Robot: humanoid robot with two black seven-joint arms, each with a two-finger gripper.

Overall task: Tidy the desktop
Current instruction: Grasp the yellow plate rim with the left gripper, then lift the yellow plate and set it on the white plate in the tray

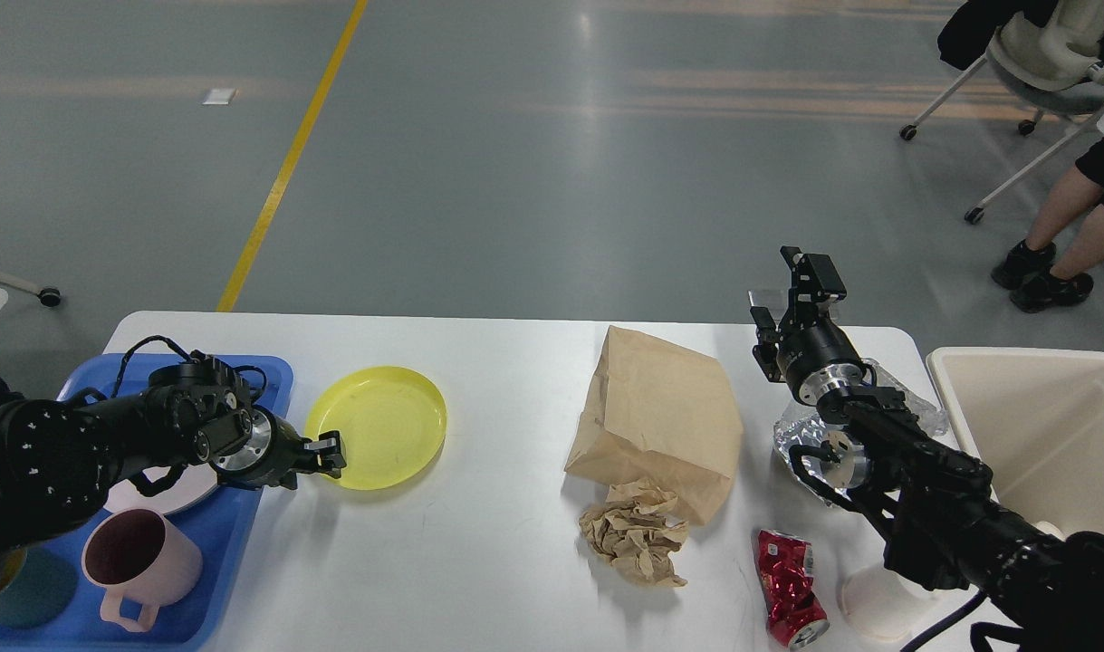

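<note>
The white desktop (497, 552) spans the view. A yellow plate (379, 424) lies on it left of centre. My left gripper (328, 453) is low at the plate's near-left rim, its fingers slightly apart, with nothing seen held. A brown paper bag (660, 417), a crumpled brown paper (635, 536), a crushed red can (790, 599), crumpled clear plastic (801, 435) and a white cup (873, 602) lie on the right half. My right gripper (807, 272) is raised above the far edge, open and empty.
A blue tray (244, 507) at the left holds a white plate (167, 489), a pink mug (139, 561) and a teal item (26, 590). A cream bin (1041, 426) stands at the right edge. A person's legs (1050, 235) and a chair (1041, 54) are at the far right.
</note>
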